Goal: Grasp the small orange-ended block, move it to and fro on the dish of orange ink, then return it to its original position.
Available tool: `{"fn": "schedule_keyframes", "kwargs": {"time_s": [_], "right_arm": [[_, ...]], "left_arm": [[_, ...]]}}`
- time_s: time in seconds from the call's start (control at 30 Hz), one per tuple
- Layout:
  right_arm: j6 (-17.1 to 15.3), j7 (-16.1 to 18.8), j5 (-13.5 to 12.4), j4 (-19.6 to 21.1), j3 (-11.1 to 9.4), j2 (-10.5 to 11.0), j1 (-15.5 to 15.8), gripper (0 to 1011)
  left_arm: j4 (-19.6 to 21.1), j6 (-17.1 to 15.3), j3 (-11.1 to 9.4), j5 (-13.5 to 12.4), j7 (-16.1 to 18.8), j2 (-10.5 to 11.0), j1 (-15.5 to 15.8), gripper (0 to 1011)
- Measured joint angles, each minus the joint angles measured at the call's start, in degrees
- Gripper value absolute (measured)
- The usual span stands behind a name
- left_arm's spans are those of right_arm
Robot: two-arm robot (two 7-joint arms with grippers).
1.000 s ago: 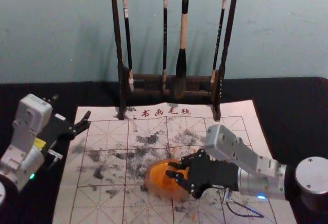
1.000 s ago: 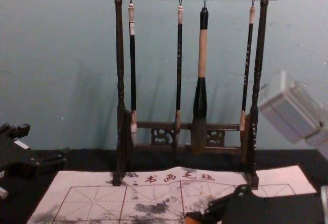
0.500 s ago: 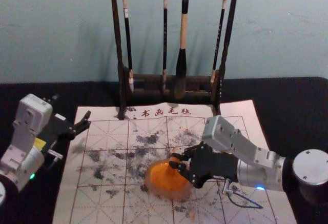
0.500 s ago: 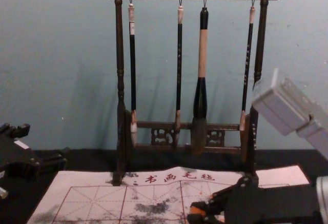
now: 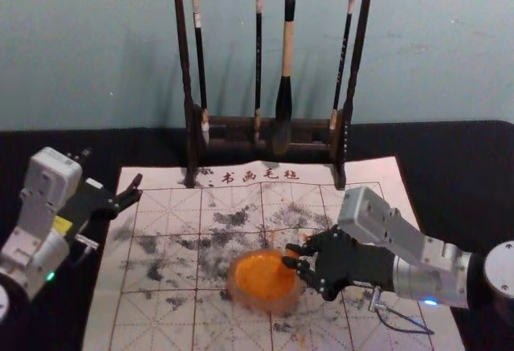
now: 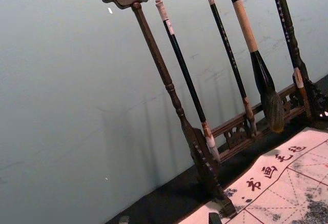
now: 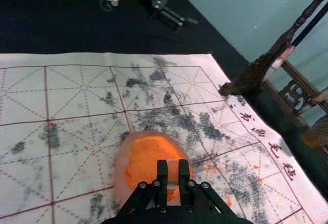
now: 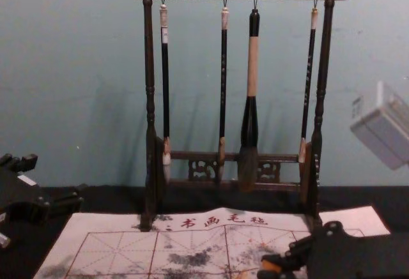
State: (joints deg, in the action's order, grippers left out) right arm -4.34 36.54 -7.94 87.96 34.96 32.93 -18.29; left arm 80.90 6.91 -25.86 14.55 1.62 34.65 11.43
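The right gripper (image 5: 290, 256) is at the right-hand rim of the dish of orange ink (image 5: 261, 280), shut on the small block (image 5: 291, 252). In the right wrist view, the block (image 7: 172, 170) is pinched between both fingers of the right gripper (image 7: 172, 175), in front of the dish (image 7: 146, 158); whether it touches the ink cannot be told. An orange part of the block (image 8: 271, 266) shows at the fingers in the chest view. My left gripper (image 5: 112, 168) is parked open and empty at the mat's far left corner; its fingertips edge into the left wrist view (image 6: 169, 219).
A dark wooden rack (image 5: 192, 86) with hanging brushes (image 5: 284, 86) stands at the mat's back edge. The white gridded mat (image 5: 161, 319) with grey smudges lies under the dish, on a black tabletop (image 5: 450, 166). A wall rises behind the rack.
From over the middle of the dish, the right gripper has moved with the block to the right, now at the dish's right side. The dish and left arm have stayed put.
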Motion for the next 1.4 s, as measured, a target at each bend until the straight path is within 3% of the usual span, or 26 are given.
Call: {"fn": "schedule_keyframes", "kwargs": {"time_s": [0.3,0.7,1.4], "right_arm": [[-0.09,1.07,-0.65,2.12,-0.08,1.49,1.46,91],[-0.09,2.17,-0.74,3.21,1.11,1.63,1.58,91],[-2.16,0.75,2.32,-0.18,3.87,-2.69,-2.24,91]], "left_arm": [[0.00,0.00,0.00,0.00,0.00,0.00,0.00,1001],[0.00,0.00,0.00,0.00,0.00,0.00,0.00,1001],[0.00,0.00,0.00,0.00,0.00,0.00,0.00,1001]]}}
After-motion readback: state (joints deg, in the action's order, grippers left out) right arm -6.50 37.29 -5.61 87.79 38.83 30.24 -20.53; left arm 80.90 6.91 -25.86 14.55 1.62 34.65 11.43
